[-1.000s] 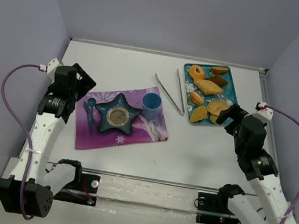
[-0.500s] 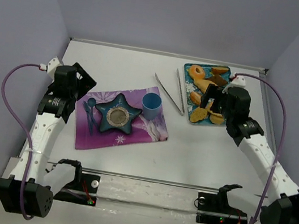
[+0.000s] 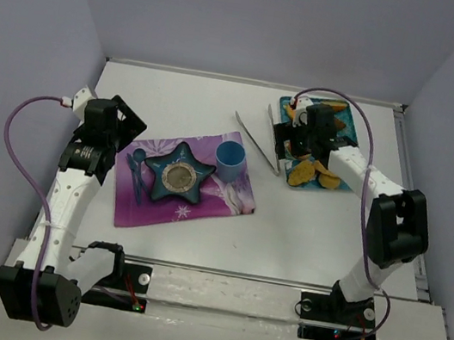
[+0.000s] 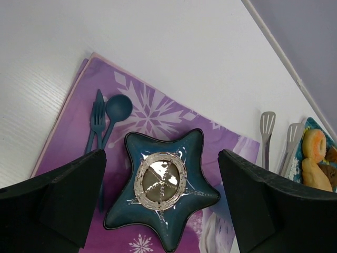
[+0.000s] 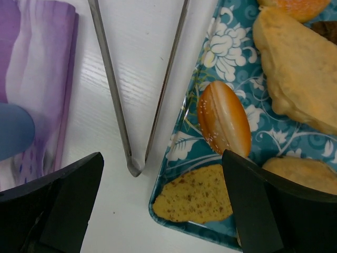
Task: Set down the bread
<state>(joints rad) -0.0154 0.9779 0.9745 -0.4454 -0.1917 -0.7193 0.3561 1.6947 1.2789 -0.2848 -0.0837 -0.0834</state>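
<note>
Surface point(image 3: 303, 235), white, sits between pale lilac walls point(image 3: 261, 19). Bread point(image 5: 224, 124) lies on the teal tray point(image 5: 224, 52) at the far right edge, tongs point(image 5: 110, 89) just beside it. Right claw point(image 5: 160, 203) hovers there, spread wide and empty. Left claw point(image 4: 163, 205), also spread, hangs to the left of the star plate point(image 4: 195, 153) on the purple mat point(image 4: 152, 110). White surface shows between mat and tray.

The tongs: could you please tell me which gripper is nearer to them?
Right. The right gripper hovers over the tongs by the bread tray's edge; the left gripper sits far off, beyond the purple mat.
</note>
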